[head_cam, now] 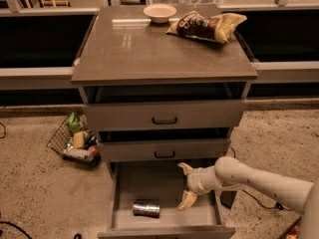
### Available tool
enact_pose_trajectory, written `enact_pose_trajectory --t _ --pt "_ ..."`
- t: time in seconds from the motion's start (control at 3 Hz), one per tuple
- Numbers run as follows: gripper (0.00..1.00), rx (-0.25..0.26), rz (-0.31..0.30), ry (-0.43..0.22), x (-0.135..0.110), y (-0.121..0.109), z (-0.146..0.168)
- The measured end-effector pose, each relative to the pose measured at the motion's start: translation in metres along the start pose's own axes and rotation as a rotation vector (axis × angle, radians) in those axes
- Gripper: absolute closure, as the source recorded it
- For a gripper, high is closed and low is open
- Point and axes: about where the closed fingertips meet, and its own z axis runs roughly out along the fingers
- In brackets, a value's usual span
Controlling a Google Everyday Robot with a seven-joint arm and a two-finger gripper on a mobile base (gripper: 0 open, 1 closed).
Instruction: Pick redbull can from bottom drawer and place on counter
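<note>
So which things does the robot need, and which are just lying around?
For the job: redbull can, lying in the bottom drawer; counter; gripper, open, over the drawer beside the can.
Just lying about: bowl and chip bag on the counter; wire basket on the floor.

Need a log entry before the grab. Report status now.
Gripper open over the bottom drawer. Redbull can on its side near the drawer front, clear of the fingers. Nothing between them.
</note>
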Motion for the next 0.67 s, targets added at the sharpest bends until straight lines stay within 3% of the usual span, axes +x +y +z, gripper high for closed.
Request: enact_pose_trajectory --t 0.33,0.67 --pt "0.0 0.003 0.039 -0.1 0.023 -0.015 0.052" --pt "0.0 0.015 0.091 -0.116 0.05 -0.014 0.075"
